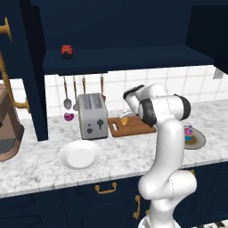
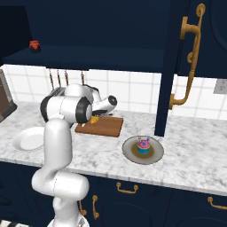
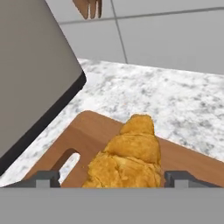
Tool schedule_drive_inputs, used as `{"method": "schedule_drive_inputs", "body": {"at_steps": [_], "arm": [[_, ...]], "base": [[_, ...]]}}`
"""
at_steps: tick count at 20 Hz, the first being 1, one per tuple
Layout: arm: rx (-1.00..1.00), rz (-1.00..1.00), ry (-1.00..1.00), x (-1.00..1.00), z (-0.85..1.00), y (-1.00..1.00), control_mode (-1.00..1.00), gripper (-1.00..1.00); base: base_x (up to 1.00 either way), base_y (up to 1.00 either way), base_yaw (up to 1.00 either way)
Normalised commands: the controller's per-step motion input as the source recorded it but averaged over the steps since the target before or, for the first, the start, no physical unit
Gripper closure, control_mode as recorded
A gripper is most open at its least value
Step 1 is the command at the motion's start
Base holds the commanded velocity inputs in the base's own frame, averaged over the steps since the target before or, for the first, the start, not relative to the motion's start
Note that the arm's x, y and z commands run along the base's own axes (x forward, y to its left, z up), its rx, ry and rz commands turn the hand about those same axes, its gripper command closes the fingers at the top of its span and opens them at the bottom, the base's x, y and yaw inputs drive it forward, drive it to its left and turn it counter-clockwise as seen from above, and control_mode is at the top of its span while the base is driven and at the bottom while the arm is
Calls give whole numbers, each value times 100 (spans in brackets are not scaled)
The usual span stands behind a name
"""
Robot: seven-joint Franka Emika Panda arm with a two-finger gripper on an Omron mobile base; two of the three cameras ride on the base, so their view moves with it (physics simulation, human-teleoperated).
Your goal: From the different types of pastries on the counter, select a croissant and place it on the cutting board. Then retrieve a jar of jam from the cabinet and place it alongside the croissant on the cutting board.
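Gripper [image 3: 112, 178] spread open, one finger tip [image 3: 43, 178] on each side of the croissant [image 3: 129, 155], apparently not pinching it, though contact is hard to judge. Croissant lying on the cutting board [image 3: 83, 140], close to its handle slot. Toaster [image 3: 30, 74] just left of the board on the marble counter [image 3: 175, 105]. Cupcake [image 2: 143, 145] on a grey plate [image 2: 129, 153] to the right. White plate [image 1: 80, 156] nearer, to the left. Jar of jam [image 1: 67, 51] far up on the cabinet [image 1: 133, 60] shelf.
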Motion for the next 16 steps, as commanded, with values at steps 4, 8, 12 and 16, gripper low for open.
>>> {"method": "schedule_drive_inputs", "body": {"at_steps": [4, 8, 12, 16], "arm": [[0, 0, 0, -6, 7, 0, -100, -100], [0, 0, -5, -27, 30, 0, -100, -100], [0, 0, -14, -59, 27, 0, -100, -100], [0, 0, -16, -68, 23, 0, -100, -100]], "base": [[0, 0, 0], [0, 0, 0], [0, 0, 0], [0, 0, 0]]}}
